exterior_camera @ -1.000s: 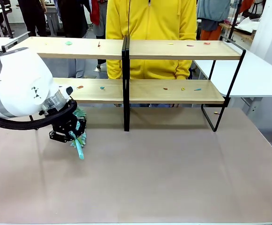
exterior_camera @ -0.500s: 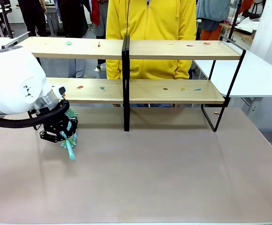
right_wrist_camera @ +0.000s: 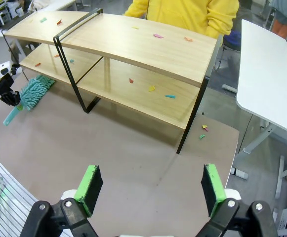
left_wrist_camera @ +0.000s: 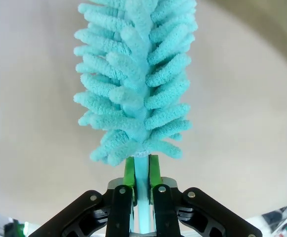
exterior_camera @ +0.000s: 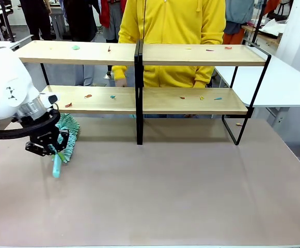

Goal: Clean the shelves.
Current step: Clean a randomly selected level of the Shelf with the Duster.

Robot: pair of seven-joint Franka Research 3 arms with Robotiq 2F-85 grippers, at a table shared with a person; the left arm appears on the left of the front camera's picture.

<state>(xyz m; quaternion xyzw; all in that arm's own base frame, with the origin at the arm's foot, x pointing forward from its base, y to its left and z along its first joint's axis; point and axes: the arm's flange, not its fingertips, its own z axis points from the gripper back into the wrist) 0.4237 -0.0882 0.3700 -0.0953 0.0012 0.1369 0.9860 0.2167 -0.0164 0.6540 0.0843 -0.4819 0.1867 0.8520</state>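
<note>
The shelves stand across the far half of the table, four light-wood boards on two black frames side by side with small coloured scraps on both tiers. My left gripper hovers low over the table in front of the rack's left end, shut on the handle of a teal fluffy duster. In the left wrist view the green pads clamp the thin handle below the duster head. My right gripper stands open and high above the table, looking down at the shelves and the duster.
A person in a yellow hoodie stands behind the rack, hands near the lower boards. A white table adjoins at the right. A few scraps lie on the tabletop by the rack's right leg.
My left arm has moved left along the table front with the duster, which has swung so its handle points down and left.
</note>
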